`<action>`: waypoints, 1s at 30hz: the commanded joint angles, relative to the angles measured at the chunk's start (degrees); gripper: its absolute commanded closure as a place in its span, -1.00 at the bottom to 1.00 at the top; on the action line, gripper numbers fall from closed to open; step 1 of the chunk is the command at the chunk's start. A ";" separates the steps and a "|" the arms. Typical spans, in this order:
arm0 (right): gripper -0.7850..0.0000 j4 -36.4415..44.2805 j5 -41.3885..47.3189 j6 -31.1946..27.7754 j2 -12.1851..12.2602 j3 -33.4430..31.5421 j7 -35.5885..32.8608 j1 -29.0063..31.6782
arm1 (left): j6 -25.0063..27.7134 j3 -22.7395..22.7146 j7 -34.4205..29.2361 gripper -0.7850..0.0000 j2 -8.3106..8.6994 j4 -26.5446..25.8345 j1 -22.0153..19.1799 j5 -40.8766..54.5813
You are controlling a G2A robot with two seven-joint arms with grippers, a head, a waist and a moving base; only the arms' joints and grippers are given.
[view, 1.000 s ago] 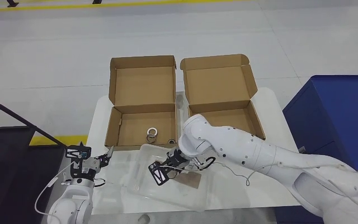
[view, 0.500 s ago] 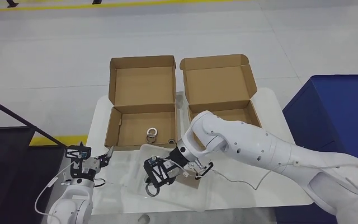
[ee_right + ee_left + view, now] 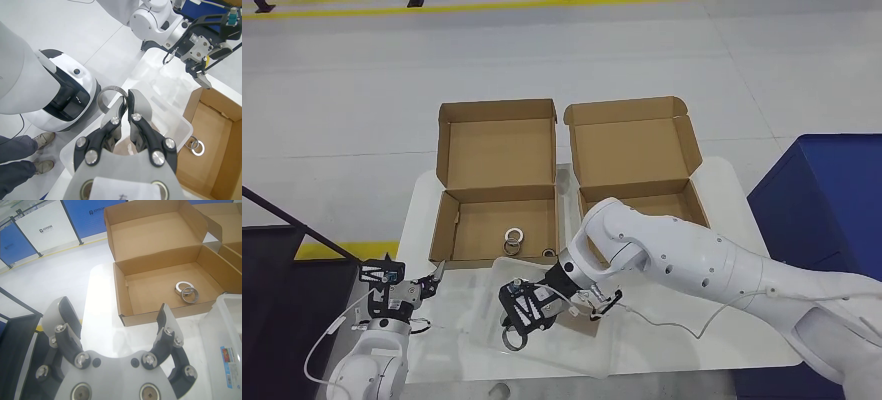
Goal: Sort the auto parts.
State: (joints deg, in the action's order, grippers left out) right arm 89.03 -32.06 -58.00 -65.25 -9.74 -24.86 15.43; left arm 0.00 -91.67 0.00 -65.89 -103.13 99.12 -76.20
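Note:
My right gripper (image 3: 126,97) is shut on the rim of a thin metal ring (image 3: 100,103), holding it above the near side of the clear plastic bin (image 3: 186,126). From above, that gripper (image 3: 510,322) hangs over the bin's (image 3: 492,300) left part with the ring (image 3: 512,341) below its tips. Two metal rings (image 3: 186,292) lie overlapped in the left cardboard box (image 3: 121,294), also seen as rings (image 3: 513,239) in that box (image 3: 449,225). My left gripper (image 3: 115,308) stands open and empty above the table near the box's front left corner (image 3: 432,272).
A second open cardboard box (image 3: 697,215) stands to the right of the first. A brown paper piece (image 3: 584,323) lies in the bin. A small dark part (image 3: 548,253) sits at the left box's front right corner. A blue cabinet (image 3: 832,210) stands beyond the table's right edge.
My right gripper has swung toward the bin's near left side and lifted the ring clear; over the last half second it has hardly moved. The left arm has kept still.

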 commanded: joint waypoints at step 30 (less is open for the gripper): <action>1.00 20.49 6.54 0.00 20.06 -10.07 37.53 7.36 | 0.00 0.00 0.00 -1.00 0.00 0.00 0.00 0.00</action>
State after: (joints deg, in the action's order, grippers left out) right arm 109.18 -24.46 -58.00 -46.02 -20.13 9.85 22.66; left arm 0.00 -91.67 0.00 -65.89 -103.13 99.12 -76.20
